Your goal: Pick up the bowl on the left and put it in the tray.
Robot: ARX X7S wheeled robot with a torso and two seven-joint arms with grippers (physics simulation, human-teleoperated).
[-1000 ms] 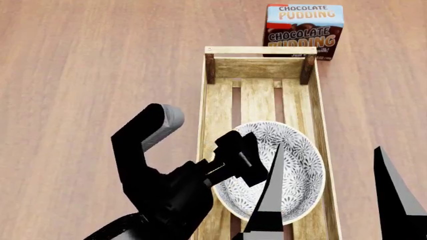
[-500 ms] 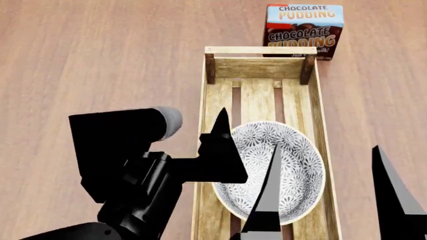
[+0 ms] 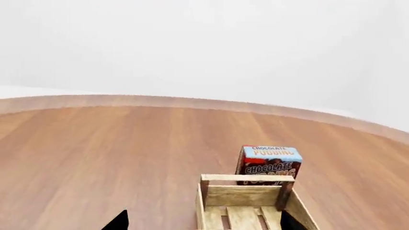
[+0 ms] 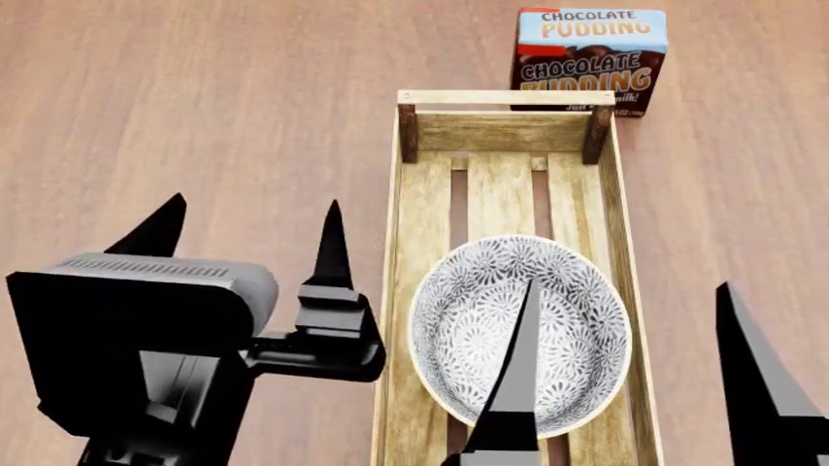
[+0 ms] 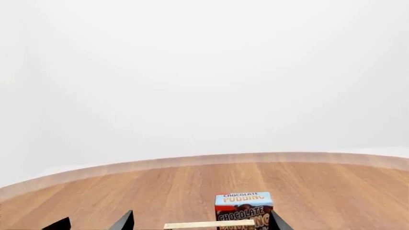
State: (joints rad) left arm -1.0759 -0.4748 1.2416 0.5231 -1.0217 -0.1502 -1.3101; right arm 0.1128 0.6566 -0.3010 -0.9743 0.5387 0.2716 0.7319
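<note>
patterned bowl seated on the slats at the near end of the wooden crate, placement apparently done. left gripper spread wide, empty, beside the crate; right gripper likewise parted, empty. best lifted straight clear, avoiding the rim.

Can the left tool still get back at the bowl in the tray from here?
Probably yes: the left tool is open beside the tray, and nothing covers the bowl.

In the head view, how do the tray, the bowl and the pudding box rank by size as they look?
1. tray
2. bowl
3. pudding box, which lies farther from the camera, so it may look smaller than it is.
</note>
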